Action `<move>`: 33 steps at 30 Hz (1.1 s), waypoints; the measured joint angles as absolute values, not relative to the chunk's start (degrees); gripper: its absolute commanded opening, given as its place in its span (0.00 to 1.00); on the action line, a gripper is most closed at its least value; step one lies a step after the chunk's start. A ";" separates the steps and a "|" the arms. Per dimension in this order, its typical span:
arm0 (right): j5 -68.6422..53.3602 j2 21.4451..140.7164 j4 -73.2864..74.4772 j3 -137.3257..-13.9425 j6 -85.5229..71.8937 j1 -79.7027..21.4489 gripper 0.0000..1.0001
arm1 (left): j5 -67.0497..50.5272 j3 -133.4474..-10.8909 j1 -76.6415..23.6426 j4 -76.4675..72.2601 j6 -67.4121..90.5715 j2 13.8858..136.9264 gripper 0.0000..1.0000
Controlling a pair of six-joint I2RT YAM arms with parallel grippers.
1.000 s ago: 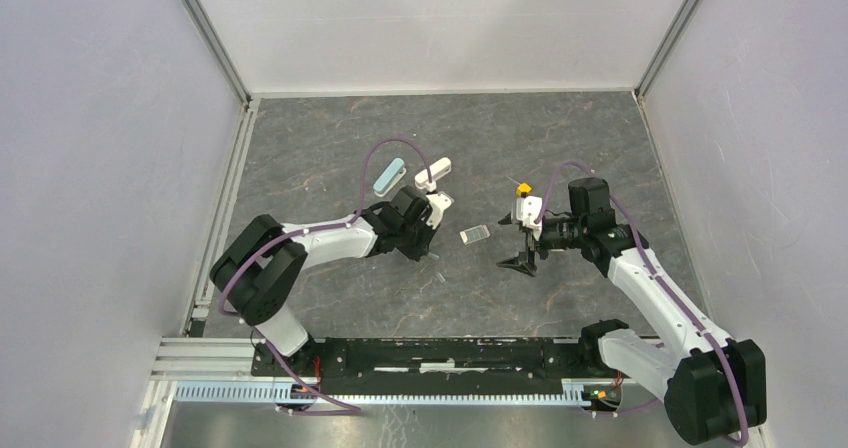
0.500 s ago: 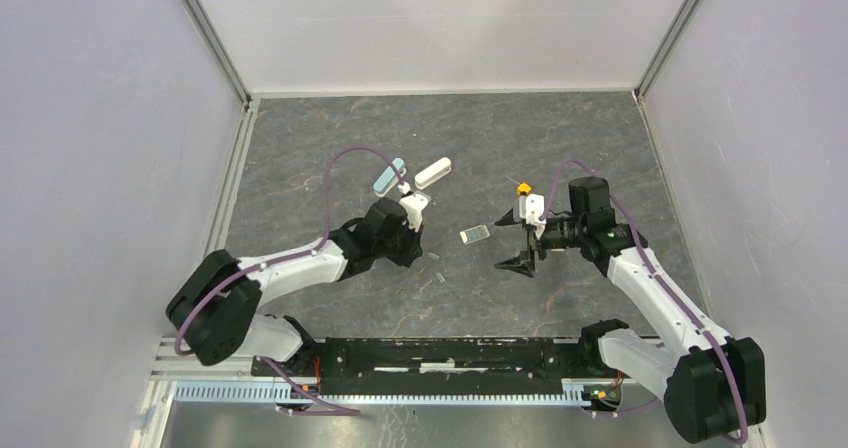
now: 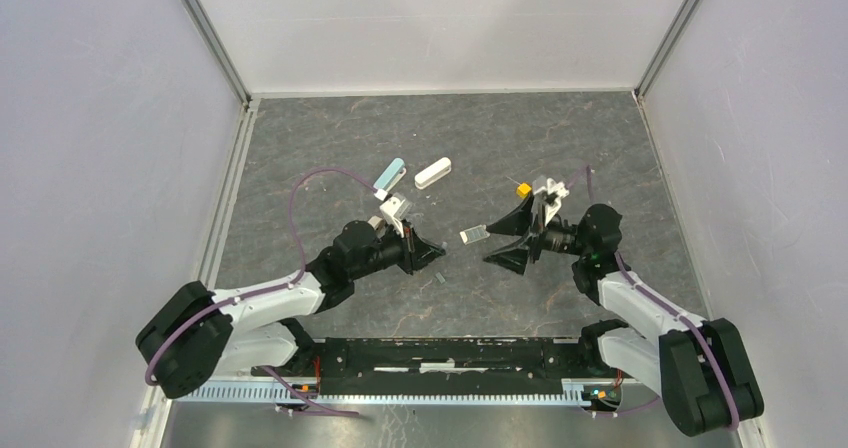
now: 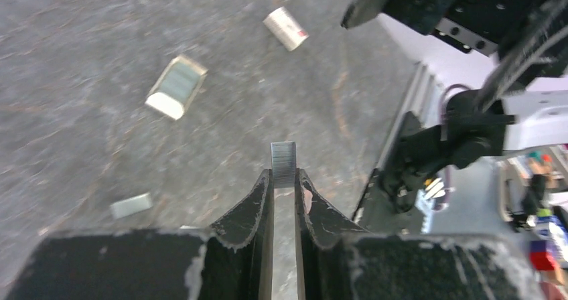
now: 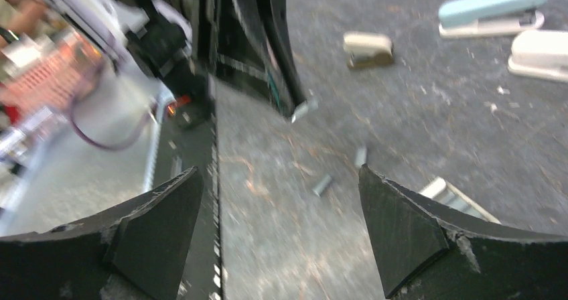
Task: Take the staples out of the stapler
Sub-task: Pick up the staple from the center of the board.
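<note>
- Dark grey tabletop [image 3: 600, 148], marbled with pale veins, scuffed and speckled. Plain white walls [image 3: 440, 28] stand on three sides, and a ribbed aluminium rail [image 3: 400, 393] runs along the near edge.
- Left gripper [image 4: 284, 179]: black wedge-shaped fingers pressed nearly together, clamped on one short, ribbed, grey metal staple strip [image 4: 283, 158] that juts past the tips.
- Right gripper [image 5: 279, 179]: black fingers spread wide apart, nothing between them.
- Loose staple strips [image 5: 322, 184], thin and grey, lie flat on the tabletop at 5 o'clock from the left gripper.
- Teal stapler [image 3: 390, 175] and white stapler [image 3: 433, 173], smooth rounded oblongs, lie at 11 o'clock from it.
- A small pale box [image 3: 474, 234] sits between the grippers, with a yellow cube [image 3: 523, 187] at 12 o'clock from the right one.
</note>
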State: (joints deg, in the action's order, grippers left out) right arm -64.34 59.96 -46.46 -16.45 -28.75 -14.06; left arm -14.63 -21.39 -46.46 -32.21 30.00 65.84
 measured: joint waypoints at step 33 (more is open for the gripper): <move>-62.76 61.14 -66.32 -14.04 -50.78 -19.14 0.65 | -18.55 -20.32 -54.57 -69.43 42.22 77.30 0.07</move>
State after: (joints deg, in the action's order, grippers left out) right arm -62.76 61.14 -66.32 -14.04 -50.78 -19.14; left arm -18.55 -20.32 -54.57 -69.43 42.22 77.30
